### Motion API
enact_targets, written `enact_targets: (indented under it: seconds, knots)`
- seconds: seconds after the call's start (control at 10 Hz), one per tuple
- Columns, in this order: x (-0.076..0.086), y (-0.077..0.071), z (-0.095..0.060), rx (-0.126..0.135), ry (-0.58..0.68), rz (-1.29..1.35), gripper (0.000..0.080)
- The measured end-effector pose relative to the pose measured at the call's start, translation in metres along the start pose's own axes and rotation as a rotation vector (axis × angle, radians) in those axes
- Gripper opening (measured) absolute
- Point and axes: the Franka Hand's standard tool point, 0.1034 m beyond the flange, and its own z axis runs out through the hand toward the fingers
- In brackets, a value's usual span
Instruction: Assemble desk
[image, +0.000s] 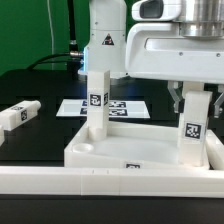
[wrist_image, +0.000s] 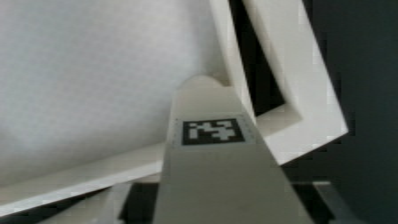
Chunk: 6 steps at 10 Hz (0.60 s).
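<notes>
The desk slab (image: 140, 150) lies flat on the dark bench (image: 40, 85), its raised rim facing up, just behind the long low white rail (image: 100, 182) that runs across the front of the exterior view. One leg (image: 96, 100) stands upright in the slab's corner toward the exterior view's left, a black-and-white tag on its side facing the camera. A second leg (image: 194, 122) stands upright at the corner toward the exterior view's right, also showing a tag, and the pincer (image: 195, 98) comes down on it from above, its fingers pressed against the leg's upper part on either side, pinching it. Whether this leg's foot is fully seated in its socket cannot be told. A third leg (image: 18, 114) lies on its side on the bench, well apart from the slab toward the exterior view's left. The marker board (image: 82, 105) lies flat on the bench behind the slab, partly hidden by the standing leg. In the wrist view the pinched leg (wrist_image: 214, 150) fills the middle, its tag plain, with the slab's flat inner surface (wrist_image: 89, 80) and rim corner beyond it; the fingers (wrist_image: 63, 205) show only as blurred dark shapes at the leg's sides.
</notes>
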Motion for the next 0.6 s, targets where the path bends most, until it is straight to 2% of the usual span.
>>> enact_targets:
  seconds: [0.4,0.5,0.6]
  knots:
    - [0.008,0.015,-0.001,-0.029,0.01,0.193,0.0294]
    - [0.01,0.017,-0.001,-0.031,0.011,0.229,0.0322]
    - [0.009,0.016,-0.001,-0.03,0.011,0.22,0.0458]
